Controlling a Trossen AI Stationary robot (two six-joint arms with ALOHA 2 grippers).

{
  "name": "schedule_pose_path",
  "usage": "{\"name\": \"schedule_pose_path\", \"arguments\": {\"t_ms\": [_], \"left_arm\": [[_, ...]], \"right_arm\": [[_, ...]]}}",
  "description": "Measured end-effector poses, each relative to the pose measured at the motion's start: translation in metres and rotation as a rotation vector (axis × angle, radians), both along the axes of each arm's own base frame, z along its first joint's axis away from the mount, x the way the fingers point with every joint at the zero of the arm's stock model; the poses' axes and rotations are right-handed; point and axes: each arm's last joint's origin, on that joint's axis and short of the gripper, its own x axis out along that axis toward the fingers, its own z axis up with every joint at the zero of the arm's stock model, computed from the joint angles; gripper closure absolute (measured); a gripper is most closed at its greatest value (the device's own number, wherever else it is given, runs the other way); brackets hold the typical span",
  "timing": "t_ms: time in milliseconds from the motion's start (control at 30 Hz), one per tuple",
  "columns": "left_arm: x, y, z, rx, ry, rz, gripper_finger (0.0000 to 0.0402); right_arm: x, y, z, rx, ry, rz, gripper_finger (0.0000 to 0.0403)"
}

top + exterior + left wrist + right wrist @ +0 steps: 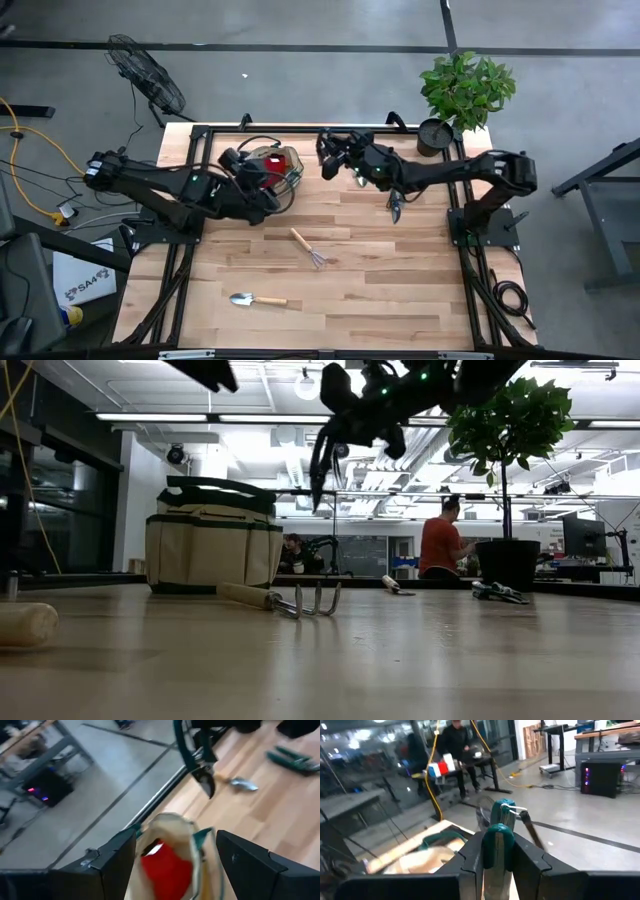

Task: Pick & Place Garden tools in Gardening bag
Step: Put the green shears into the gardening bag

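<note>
The beige gardening bag with green trim stands at the table's far left, with the red spray bottle inside it. My left gripper is open just above the bag, one finger over each side of its mouth. My right gripper is high to the right of the bag, shut on teal-handled pruning shears. A hand rake and a trowel lie flat on the near table. A second trowel and other shears lie farther right. My right gripper pinches the shears' teal handles between its two fingers. The shears are lifted clear of the table and hang below the gripper, blades pointing down, beside the bag's right side.
A potted green plant in a black pot stands at the far right corner. People sit and stand in the room behind the table. The near right of the wooden table is bare.
</note>
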Motion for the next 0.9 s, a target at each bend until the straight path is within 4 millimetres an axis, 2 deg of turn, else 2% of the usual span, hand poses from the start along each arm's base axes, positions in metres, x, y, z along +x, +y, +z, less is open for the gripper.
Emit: {"name": "schedule_pose_path", "arguments": {"t_ms": [200, 400, 667, 800, 900], "left_arm": [[-0.021, -0.011, -0.005, 0.062, 0.006, 0.072, 0.0132], [-0.046, -0.024, -0.013, 0.116, -0.018, 0.092, 0.0132], [-0.075, -0.032, -0.060, -0.029, -0.139, 0.034, 0.0132], [-0.091, -0.035, -0.082, -0.144, -0.214, -0.068, 0.0132], [-0.103, -0.034, -0.091, -0.209, -0.308, -0.160, 0.0132]], "right_arm": [[0.006, -0.012, -0.010, -0.001, -0.030, 0.000, 0.0340], [0.005, -0.018, -0.008, 0.004, -0.064, 0.024, 0.0340], [0.005, -0.025, -0.008, 0.003, -0.075, 0.039, 0.0340], [0.007, -0.030, -0.014, 0.013, -0.071, 0.076, 0.0340], [0.010, -0.034, -0.022, 0.028, -0.065, 0.068, 0.0340]]}}
